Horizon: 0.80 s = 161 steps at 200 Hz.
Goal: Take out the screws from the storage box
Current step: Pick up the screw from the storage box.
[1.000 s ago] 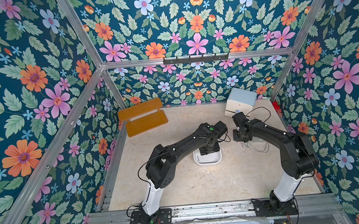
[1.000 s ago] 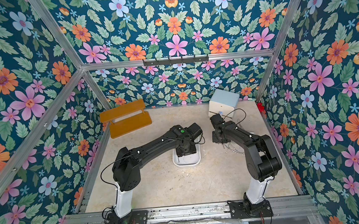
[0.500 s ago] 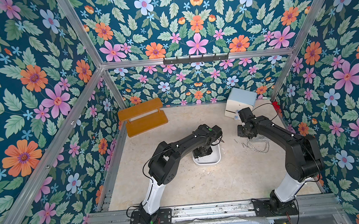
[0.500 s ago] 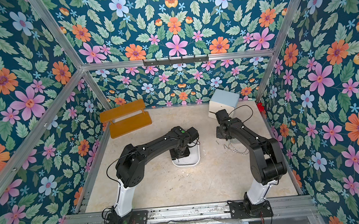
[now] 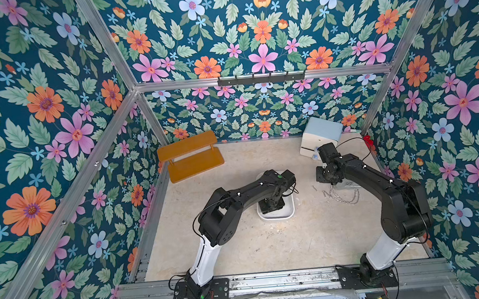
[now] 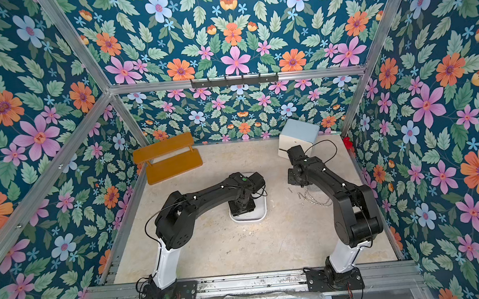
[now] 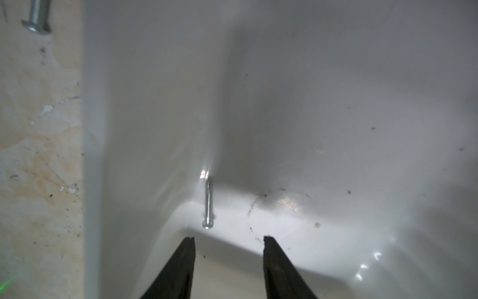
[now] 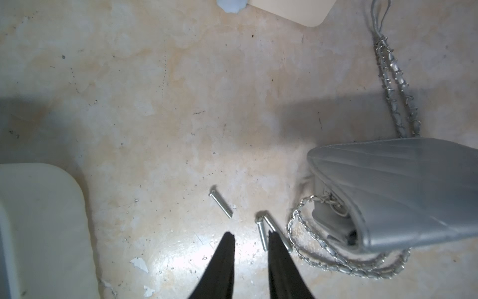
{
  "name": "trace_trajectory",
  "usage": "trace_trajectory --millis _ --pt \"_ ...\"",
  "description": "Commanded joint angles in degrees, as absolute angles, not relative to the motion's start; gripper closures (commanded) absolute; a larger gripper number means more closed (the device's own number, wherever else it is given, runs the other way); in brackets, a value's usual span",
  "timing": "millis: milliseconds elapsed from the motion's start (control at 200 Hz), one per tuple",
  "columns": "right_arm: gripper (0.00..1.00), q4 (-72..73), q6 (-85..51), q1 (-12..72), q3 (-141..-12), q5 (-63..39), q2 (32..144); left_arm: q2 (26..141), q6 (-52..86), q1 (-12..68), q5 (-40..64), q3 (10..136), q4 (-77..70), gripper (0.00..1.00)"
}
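The left gripper [image 7: 229, 238] reaches down into the shallow white plastic storage box [image 7: 155, 103], which sits near the middle of the mottled beige table [image 5: 283, 240] in both top views. Its two black fingers stand partly apart with nothing between them. Just ahead of the fingertips, one small silvery metal screw [image 7: 208, 204] lies where the box floor curves up into the side wall. Its head points towards the gripper, and nothing touches it. Beyond the box wall, another screw [image 7: 36, 15] lies on the bare table, cut off by the picture's edge.

The right gripper [image 8: 250, 234] is held over the table beside the box, whose rounded corner [image 8: 38, 220] shows in the right wrist view. Its fingers are narrowly apart and hold nothing. Three screws lie loose on the table here. A lone screw [image 8: 221, 204] lies a little ahead of the fingertips. A pair of screws [image 8: 261, 234] lies with heads close together, one of them partly hidden behind a finger. Just beside the pair rests a grey quilted purse [image 8: 401, 191], and its silvery link chain [image 8: 336, 264] loops over the table near the screws.

At the back of the table stand an orange wooden two-tier shelf [image 5: 190, 157] and a white cabinet with a light-blue top [image 5: 321, 133], both well apart from the box.
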<state>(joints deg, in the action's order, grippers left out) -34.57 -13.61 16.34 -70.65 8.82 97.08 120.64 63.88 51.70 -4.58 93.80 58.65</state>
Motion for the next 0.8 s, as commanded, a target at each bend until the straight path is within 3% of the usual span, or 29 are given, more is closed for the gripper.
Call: trace_trajectory --millis 0,565,800 --pt "0.72 -34.4 -13.7 16.3 -70.6 8.4 96.8 121.3 63.2 51.4 -3.9 93.3 57.4 0.52" --pt "0.72 -34.8 -13.7 16.3 -70.5 8.6 96.4 124.5 61.6 50.3 -4.0 91.6 52.3 0.6" --pt "0.72 -34.7 -13.7 16.3 -70.3 8.4 96.1 122.8 61.2 50.2 -2.2 86.6 45.6 0.87"
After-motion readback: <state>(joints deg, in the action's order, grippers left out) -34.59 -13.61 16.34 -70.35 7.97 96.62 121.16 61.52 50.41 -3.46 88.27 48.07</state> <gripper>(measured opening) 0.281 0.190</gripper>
